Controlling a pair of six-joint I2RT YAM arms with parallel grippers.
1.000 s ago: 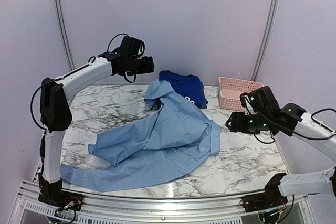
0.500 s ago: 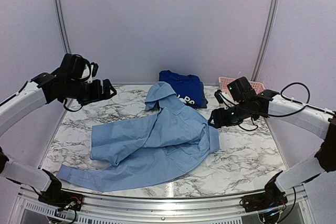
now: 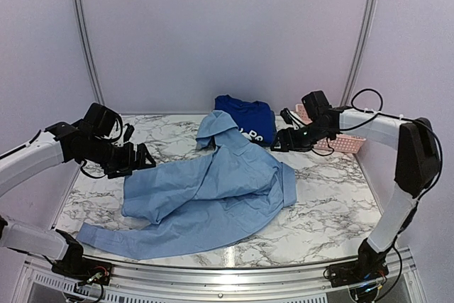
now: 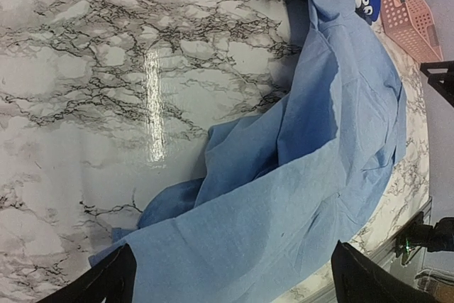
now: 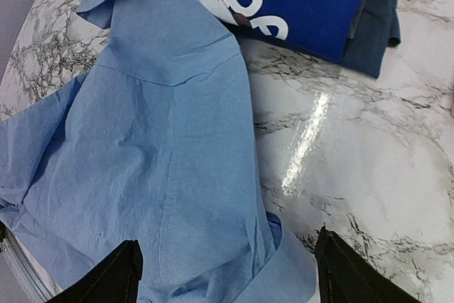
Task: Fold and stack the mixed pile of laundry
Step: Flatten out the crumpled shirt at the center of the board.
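- The light-blue shirt (image 3: 213, 193) lies unfolded and rumpled mid-worktop (image 3: 333, 204), its collar at 12 o'clock overlapping the folded royal-blue T-shirt (image 3: 245, 113).
- The left fingers (image 4: 106, 283), spread and empty, have dropped from above the collar to the shirt's 9 o'clock edge.
- The right fingers (image 5: 120, 274), also spread and empty, have swung in to 2 o'clock.
- Both arms look set for a fresh grasp; folding has hardly begun.

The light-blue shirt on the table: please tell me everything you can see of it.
The light-blue shirt looks like thin woven cloth, creased. It lies spread but rumpled on the marble table, partly folded over itself. Its collar end overlaps the folded royal-blue T-shirt at the far side. What looks like a long sleeve runs toward the near left corner. The left gripper and right gripper are open beside it; neither holds it.
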